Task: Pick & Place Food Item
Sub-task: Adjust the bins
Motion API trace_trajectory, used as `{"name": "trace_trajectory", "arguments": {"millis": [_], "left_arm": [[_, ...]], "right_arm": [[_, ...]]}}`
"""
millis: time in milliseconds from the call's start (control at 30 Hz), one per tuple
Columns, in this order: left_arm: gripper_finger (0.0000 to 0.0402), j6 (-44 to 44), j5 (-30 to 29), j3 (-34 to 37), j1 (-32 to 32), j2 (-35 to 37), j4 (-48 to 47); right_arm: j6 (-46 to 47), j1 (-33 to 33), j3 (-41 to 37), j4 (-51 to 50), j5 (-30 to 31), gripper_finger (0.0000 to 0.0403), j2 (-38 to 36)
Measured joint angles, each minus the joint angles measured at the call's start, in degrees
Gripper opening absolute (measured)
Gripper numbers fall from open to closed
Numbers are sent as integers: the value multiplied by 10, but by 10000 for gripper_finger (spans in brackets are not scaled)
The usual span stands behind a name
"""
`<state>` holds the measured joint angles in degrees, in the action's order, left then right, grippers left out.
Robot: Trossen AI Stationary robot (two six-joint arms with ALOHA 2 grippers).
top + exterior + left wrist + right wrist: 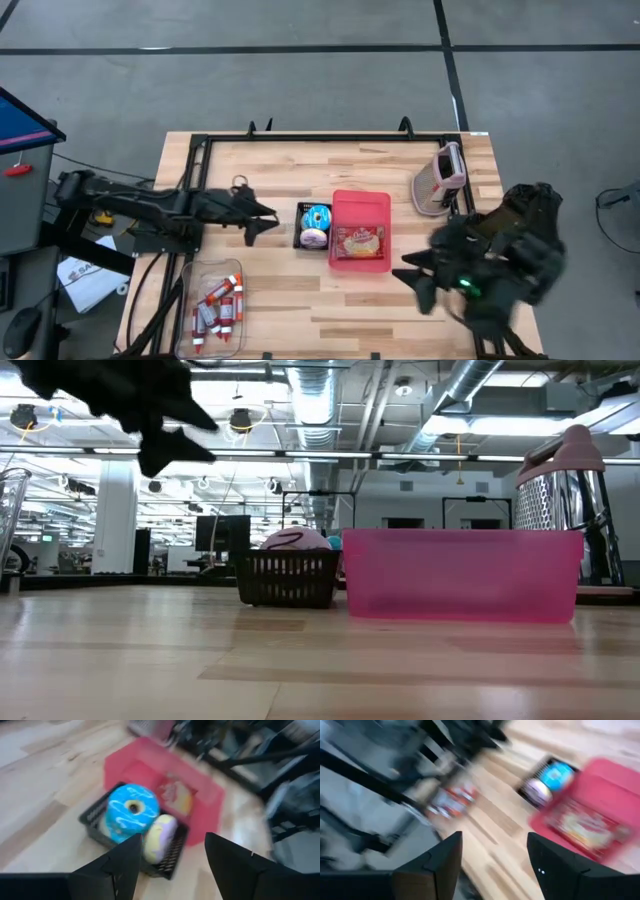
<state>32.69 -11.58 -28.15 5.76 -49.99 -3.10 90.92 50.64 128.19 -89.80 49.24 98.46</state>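
A black mesh basket (300, 228) stands mid-table and holds a blue frosted donut (318, 215) and a pale purple donut (314, 238). Right beside it is a pink bin (372, 205) with a food packet (360, 241) lying flat on its floor. My left gripper (262, 218) hovers open just left of the basket, above the table, with nothing between its fingers; in the left wrist view (172, 865) it looks down at the donuts (131, 812). My right gripper (415, 275) hangs open, raised, right of the bin's near corner, also holding nothing.
A metal grater with a pink top (440, 180) stands at the far right. A clear box of red-capped tubes (215, 305) sits at the near left. A black frame (330, 137) runs along the table's far edge. Bare wood lies between the near edge and the bin.
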Motion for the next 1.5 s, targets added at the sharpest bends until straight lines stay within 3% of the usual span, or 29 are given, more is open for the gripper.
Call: {"name": "trace_trajectory", "arguments": {"millis": [133, 267, 467, 667, 800, 1000, 1200, 1500], "left_arm": [[214, -7, -3, 12, 18, 42, 54], [214, -39, -28, -11, 39, 59, 80], [214, -86, -40, -62, 64, 60, 80], [214, -89, -41, -89, 64, 60, 80], [214, -102, -41, -97, 64, 60, 80], [214, -84, -41, -98, 64, 60, 80], [214, -69, -41, -98, 64, 60, 84], [214, -57, -41, -98, 64, 60, 83]], "right_arm": [[-25, -61, -81, -2, -128, 194, -9], [-4, -93, -221, -2, -241, 172, -35], [100, -102, -454, 8, -329, 165, -124], [122, -136, -612, 100, -360, 141, -199], [74, -198, -702, 204, -364, 106, -214], [3, -298, -803, 281, -372, 65, -214], [-70, -379, -852, 386, -359, 48, -214], [-174, -454, -855, 466, -343, 2, -214]]}}
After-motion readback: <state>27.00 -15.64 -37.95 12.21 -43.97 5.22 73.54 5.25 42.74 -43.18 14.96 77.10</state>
